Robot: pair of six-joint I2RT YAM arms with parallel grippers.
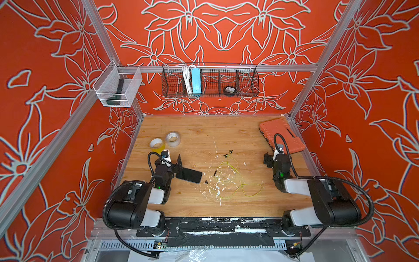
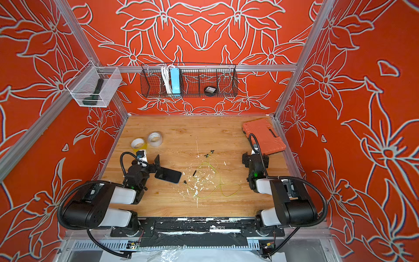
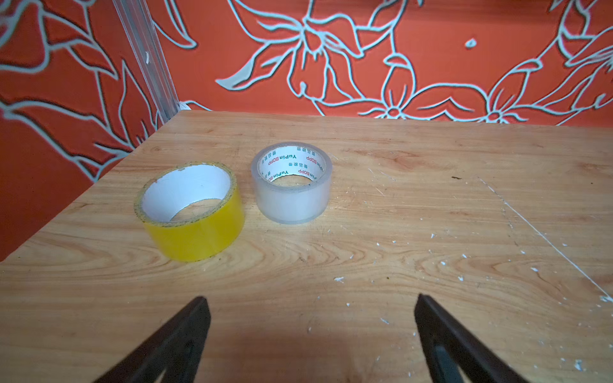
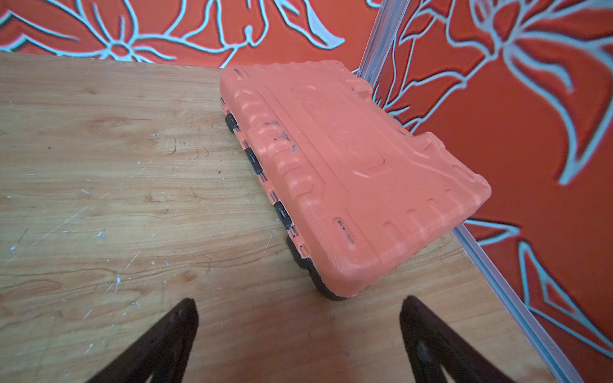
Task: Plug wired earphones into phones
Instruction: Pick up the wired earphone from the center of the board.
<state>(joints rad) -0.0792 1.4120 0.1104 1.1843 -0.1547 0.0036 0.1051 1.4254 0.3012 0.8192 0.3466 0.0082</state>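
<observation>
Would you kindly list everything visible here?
smartphone: 1, black, table left of centre
wired earphones: 1, yellow-green cable, dark buds, loose at table centre
yellow tape roll: 1, yellow, table's far left
clear tape roll: 1, clear, beside the yellow one
tool case: 1, orange, far right corner
wire basket: 1, black, back rail
cord bundle: 1, white, in basket
power strip: 1, blue, beside cord bundle
round item: 1, dark, another basket compartment
mesh bin: 1, clear, left rail
tool: 1, dark, in bin
table: 1, wood, white flecks
left gripper: 1, black, open, by smartphone
right gripper: 1, black, open, near case
</observation>
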